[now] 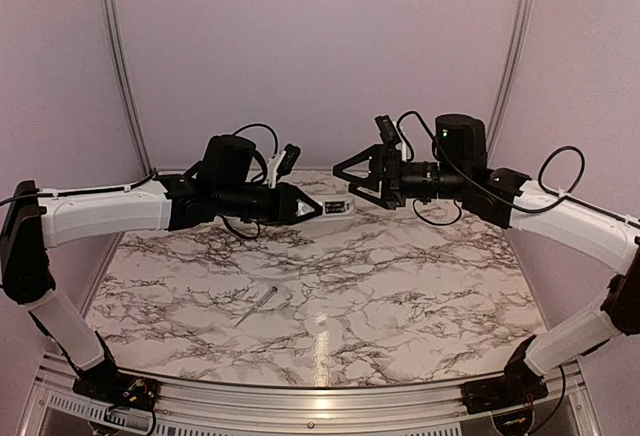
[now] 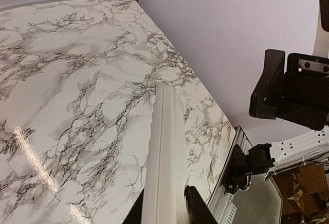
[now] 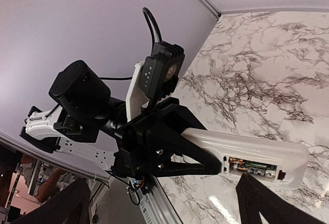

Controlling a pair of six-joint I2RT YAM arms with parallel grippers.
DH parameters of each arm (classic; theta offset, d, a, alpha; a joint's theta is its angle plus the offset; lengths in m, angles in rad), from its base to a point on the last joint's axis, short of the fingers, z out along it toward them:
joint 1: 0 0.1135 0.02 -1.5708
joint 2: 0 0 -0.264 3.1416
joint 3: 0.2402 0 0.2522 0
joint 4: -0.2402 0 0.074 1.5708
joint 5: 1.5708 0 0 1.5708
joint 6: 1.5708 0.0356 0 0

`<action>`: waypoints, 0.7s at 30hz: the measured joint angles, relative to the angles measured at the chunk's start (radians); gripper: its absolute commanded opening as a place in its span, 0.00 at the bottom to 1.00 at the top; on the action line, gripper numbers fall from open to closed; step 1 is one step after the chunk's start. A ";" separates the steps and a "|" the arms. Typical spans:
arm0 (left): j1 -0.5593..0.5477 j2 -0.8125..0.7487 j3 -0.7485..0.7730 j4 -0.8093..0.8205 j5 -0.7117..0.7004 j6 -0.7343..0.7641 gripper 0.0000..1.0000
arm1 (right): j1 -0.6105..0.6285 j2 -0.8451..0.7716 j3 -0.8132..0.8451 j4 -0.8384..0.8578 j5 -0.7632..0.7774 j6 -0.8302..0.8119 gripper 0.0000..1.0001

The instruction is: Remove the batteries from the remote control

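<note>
Lilac walls close round a marbled table (image 1: 420, 296). From above, my left gripper (image 1: 310, 208) is clamped narrowly on one end of the remote control (image 1: 336, 207). It holds the handset up over the marble at the table's 12 o'clock, free end pointing to 3 o'clock. My right gripper (image 1: 343, 182) stands just at 1 o'clock of the remote with its jaws spread wide. As far as I can tell it touches nothing. A pale grey stick (image 1: 258, 305) lies flat on the marble at 7 o'clock of the remote, well apart from both my hands.

From my left wrist, the remote (image 2: 164, 142) is only a white strip seen edge-on, running up from 6 o'clock. My fingers (image 2: 194, 207) pinch it at the bottom edge, where the frame cuts them off. Neither face of the handset shows here. Dark parts of my right arm (image 2: 293, 93) sit at 3 o'clock, cut by the edge, and I cannot read the jaws there.

From my right wrist, my own fingers (image 3: 270, 201) come in blurred at 5 and 7 o'clock, far apart, with nothing between them. My left gripper (image 3: 205, 154) grips the remote (image 3: 267, 152) by one end. Its recess (image 3: 253, 166) lies uncovered towards this camera, with coppery and green bits inside. I cannot pick out the batteries singly in it.
</note>
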 measured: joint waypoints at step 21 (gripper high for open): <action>-0.007 0.103 -0.286 0.171 0.209 -0.269 0.00 | 0.000 -0.169 -0.131 -0.200 0.248 -0.061 0.98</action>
